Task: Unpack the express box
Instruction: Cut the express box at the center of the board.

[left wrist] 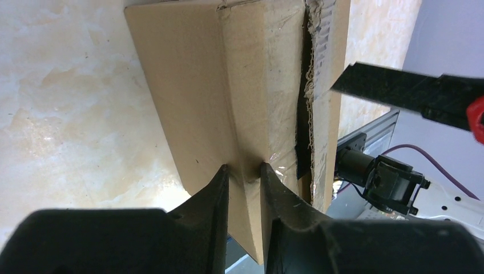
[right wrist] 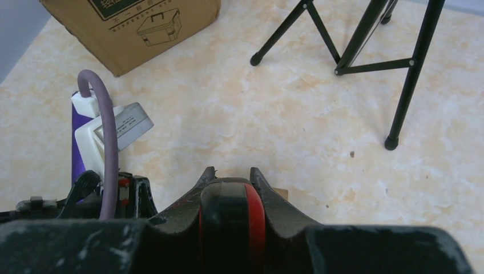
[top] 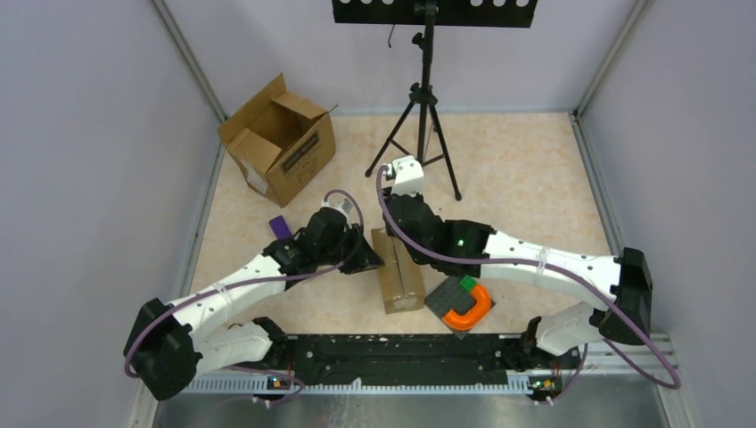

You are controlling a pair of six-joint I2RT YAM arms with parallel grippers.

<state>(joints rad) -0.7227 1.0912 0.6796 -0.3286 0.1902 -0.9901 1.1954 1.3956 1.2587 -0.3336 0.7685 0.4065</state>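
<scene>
1. The box [top: 398,272] lies flat on the table [top: 517,178], near its front edge and midway between the two arms. Its long side runs away from the bases.
2. A taped seam runs along its top. In the left wrist view a ragged slit [left wrist: 303,103] shows beside that seam, with torn cardboard edges.
3. The left gripper [left wrist: 244,171] reaches in from the left, its fingers pinched on a cardboard edge of the box.
4. The right gripper [right wrist: 229,174] is clamped on a black-and-red knife [right wrist: 231,211]. The dark blade [left wrist: 394,88] hangs just beside the slit; I cannot tell if it touches.
5. A grey, orange and green item [top: 462,303] sits just right of the box.
6. A purple object [top: 280,226] lies to the left, near the left arm.
7. An open carton [top: 278,138] stands at the back left, well apart.
8. A black tripod [top: 426,116] stands at the back centre.
</scene>
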